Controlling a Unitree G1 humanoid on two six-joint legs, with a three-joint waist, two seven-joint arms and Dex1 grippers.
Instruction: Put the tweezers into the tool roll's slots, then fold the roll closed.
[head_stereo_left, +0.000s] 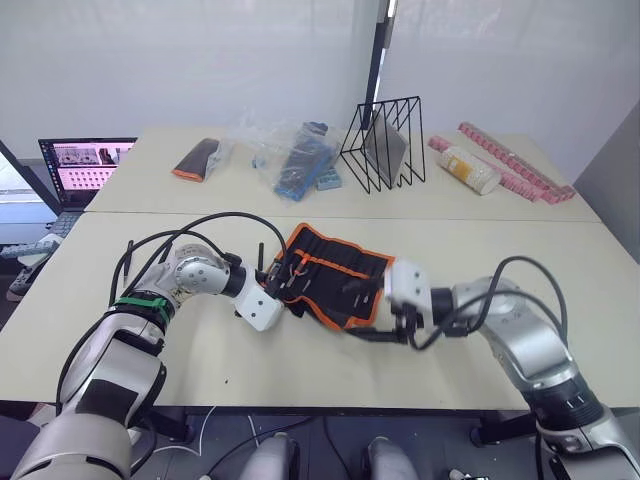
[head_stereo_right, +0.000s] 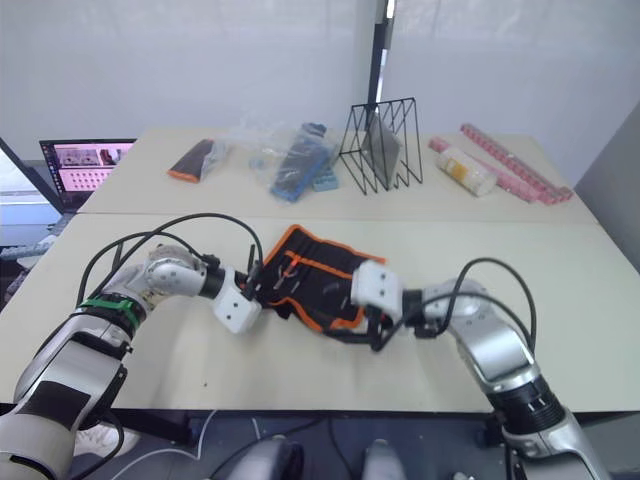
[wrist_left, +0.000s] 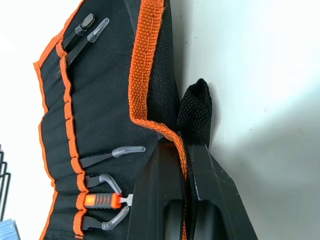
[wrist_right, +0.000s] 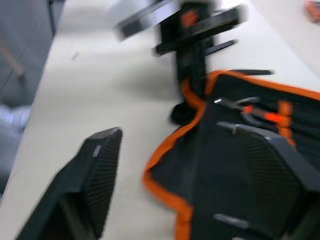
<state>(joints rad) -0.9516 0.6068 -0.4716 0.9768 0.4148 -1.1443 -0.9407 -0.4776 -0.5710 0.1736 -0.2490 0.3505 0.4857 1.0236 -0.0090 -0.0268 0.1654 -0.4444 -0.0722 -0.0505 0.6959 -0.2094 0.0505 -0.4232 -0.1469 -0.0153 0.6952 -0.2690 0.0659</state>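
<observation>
Both grippers were at the tool roll (head_stereo_left: 335, 273) when you reached this moment, which suggests the slotting was done and the fold was the step in hand. On the left, your left gripper (wrist_left: 184, 150) had its jaws pinched narrow on the roll's orange-bound edge, just beside the black strap (wrist_left: 196, 112) that stuck out past that edge onto the counter (head_stereo_left: 300, 360). The roll itself lay open and a little rumpled near the middle of the front counter, between your two arms. It was black fabric with orange binding all round and an orange strip along the row of slots. Several tweezers (wrist_left: 112, 154) sat in those slots, their clear tip caps showing, and one orange-handled tool among them (I could not count five for certain). On the right, your right gripper (wrist_right: 195, 175) stood with its jaws wide, one finger (wrist_right: 100, 170) out over bare counter and the other over the fabric, so the roll's near orange edge lay between them, not yet held.

By my judgement your next move called for closing the right jaws on that edge, then carrying it over toward the left, with the left jaws opening first and soon closing again. Otherwise the limp fabric might slide and not fold.
</observation>
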